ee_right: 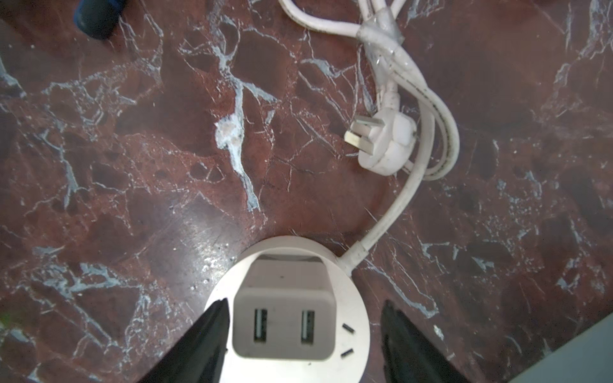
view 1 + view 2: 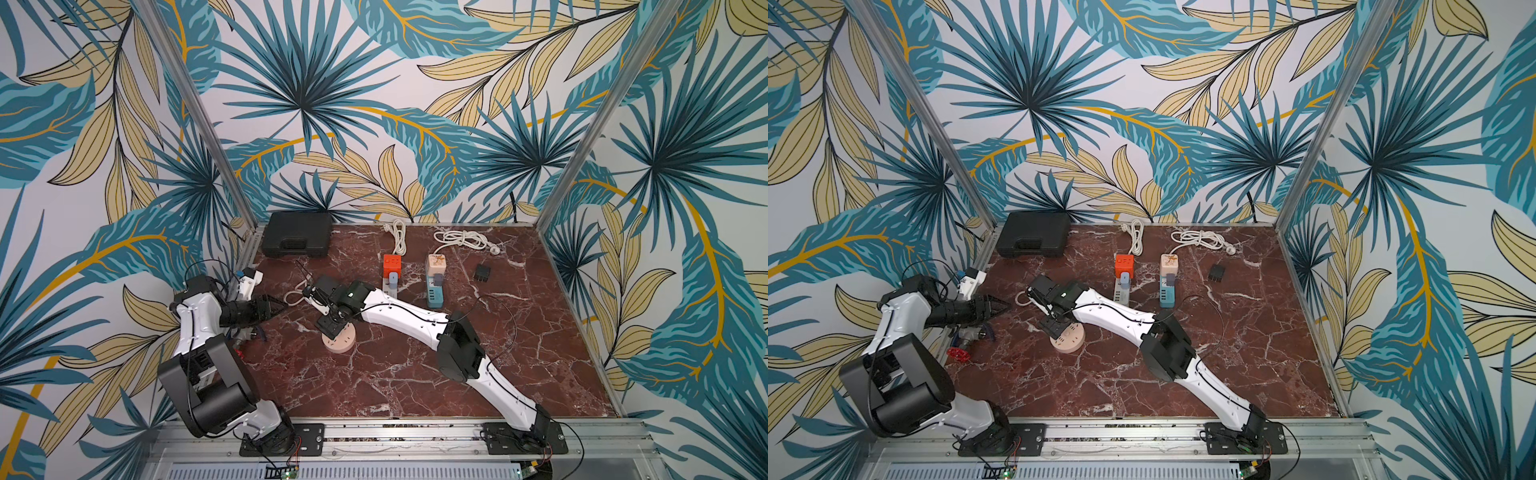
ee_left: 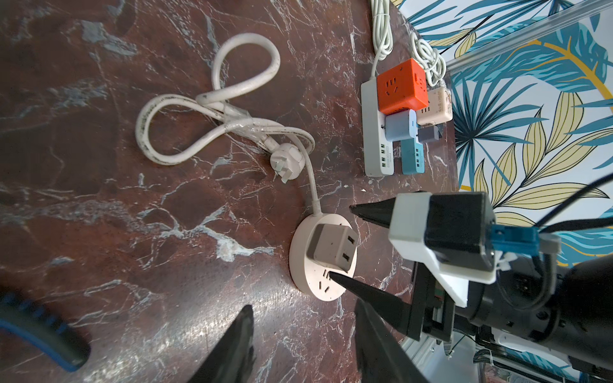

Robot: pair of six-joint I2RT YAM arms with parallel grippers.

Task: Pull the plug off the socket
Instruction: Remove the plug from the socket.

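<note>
Along the near edge an aluminium rail [image 2: 399, 434] carries both arm bases. From its right end the right arm slants left over the marble counter [image 2: 415, 374], and the right hand [image 1: 304, 303] points down at the round socket [image 2: 341, 345], left of centre. Its fingers [image 1: 199, 345] stand apart either side of the grey plug [image 1: 285, 318], seated in the socket; one finger lies close against the plug, the other clear of it. In both top views this hand hides the plug. The left hand [image 2: 279, 307], fingers [image 3: 229, 348] apart and empty, hangs just left of the socket. The socket's looped cord [image 3: 235, 122] lies beyond it. Farther right stand a white strip [image 3: 371, 139] bearing an orange cube [image 2: 392, 265] and a teal strip [image 2: 434, 295]; a black case [image 2: 297, 235] fills the far left corner.
</note>
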